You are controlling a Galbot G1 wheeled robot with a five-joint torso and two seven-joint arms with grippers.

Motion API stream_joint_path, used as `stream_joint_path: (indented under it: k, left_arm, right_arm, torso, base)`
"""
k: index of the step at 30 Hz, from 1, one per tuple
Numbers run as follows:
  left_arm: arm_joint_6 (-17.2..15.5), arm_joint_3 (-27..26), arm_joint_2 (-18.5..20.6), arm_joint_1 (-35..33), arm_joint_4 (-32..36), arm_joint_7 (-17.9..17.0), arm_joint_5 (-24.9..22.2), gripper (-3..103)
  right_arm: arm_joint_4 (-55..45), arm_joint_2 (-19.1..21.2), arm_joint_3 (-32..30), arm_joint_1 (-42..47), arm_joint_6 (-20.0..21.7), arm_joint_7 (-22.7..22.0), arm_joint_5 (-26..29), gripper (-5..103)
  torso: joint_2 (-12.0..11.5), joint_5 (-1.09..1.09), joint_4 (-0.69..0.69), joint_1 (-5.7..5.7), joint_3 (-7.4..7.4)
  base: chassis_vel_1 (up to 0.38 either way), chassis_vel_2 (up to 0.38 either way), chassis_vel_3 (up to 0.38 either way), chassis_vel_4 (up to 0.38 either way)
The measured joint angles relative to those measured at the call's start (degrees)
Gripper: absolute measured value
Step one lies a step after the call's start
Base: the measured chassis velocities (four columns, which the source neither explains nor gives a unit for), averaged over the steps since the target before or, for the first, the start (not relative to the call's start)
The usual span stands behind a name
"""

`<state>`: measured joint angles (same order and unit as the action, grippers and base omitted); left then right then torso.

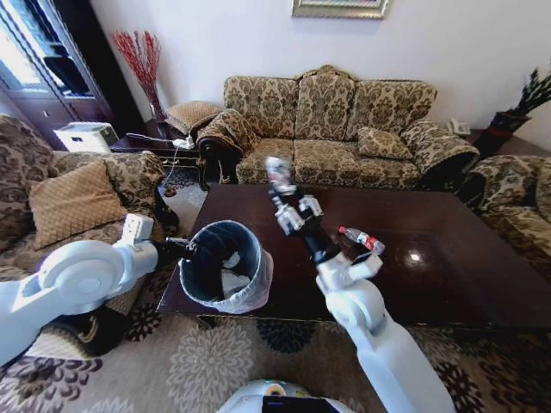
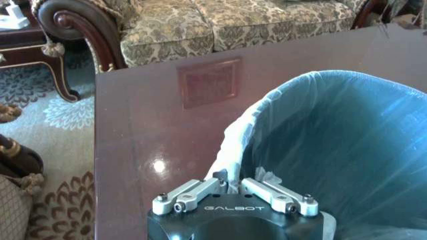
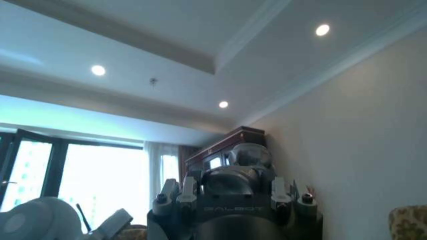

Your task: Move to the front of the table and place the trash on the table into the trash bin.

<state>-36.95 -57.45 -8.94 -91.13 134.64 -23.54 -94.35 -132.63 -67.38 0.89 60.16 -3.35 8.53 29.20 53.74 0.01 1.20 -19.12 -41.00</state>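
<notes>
Dark glossy tabletop before sofas; bottle lies on it. Bin holds white scraps, rim clenched by left tool. Right tool raised, grasping something grey, unclear what.

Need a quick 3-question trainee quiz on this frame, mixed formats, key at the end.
1. Multiple choice: where does the trash bin stand?
A. on the carpet
B. on the table, at the corner by the left arm
C. on the sofa
2. True or false: the right end effector, raised over the table, holds the bottle.
3. Fill in: the left end effector is clamped on the bin's ___.

Key: 1 B. 2 false: the bottle lies on the table, and the right end effector holds what looks like a pale scrap. 3 rim, over the bag liner.
</notes>
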Motion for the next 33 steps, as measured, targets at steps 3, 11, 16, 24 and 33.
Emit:
stream_joint_path:
  k: [3,11,16,24,33]
  left_arm:
    - [0.0,0.0,0.0,0.0,0.3,-0.1,-0.1,0]
    - [0.0,-0.3,-0.5,0.0,1.2,-0.5,-0.3,0]
    - [0.0,-0.5,-0.9,0.0,1.2,-0.6,-0.4,0]
    - [0.0,-0.4,-1.7,0.0,1.3,-0.6,-0.4,0]
    - [-0.1,-0.4,-3.4,-0.5,1.5,-0.5,0.7,0]
  right_arm:
    - [0.9,0.6,2.5,0.5,0.1,0.5,-2.3,48]
    - [4.0,0.5,5.1,0.9,2.0,-0.6,-4.9,54]
    - [3.8,0.7,5.3,1.1,2.5,-0.7,-5.0,70]
    - [2.2,-2.3,-0.1,3.2,1.7,-9.7,-7.3,96]
    - [13.3,-4.0,-15.7,7.7,1.4,-20.9,-3.5,100]
  torso:
    - [0.0,-0.02,0.02,0.01,0.01]
    - [0.0,-0.01,0.01,-0.01,-0.01]
    - [0.0,-0.01,0.02,0.00,0.00]
    - [0.0,0.00,0.01,0.00,0.00]
    - [0.0,0.01,0.01,0.00,0.00]
  base:
    - [0.000,0.000,0.000,0.000]
    - [0.000,0.000,0.000,0.000]
    - [0.000,0.000,0.000,0.000]
    - [0.000,0.000,0.000,0.000]
    - [0.000,0.000,0.000,0.000]
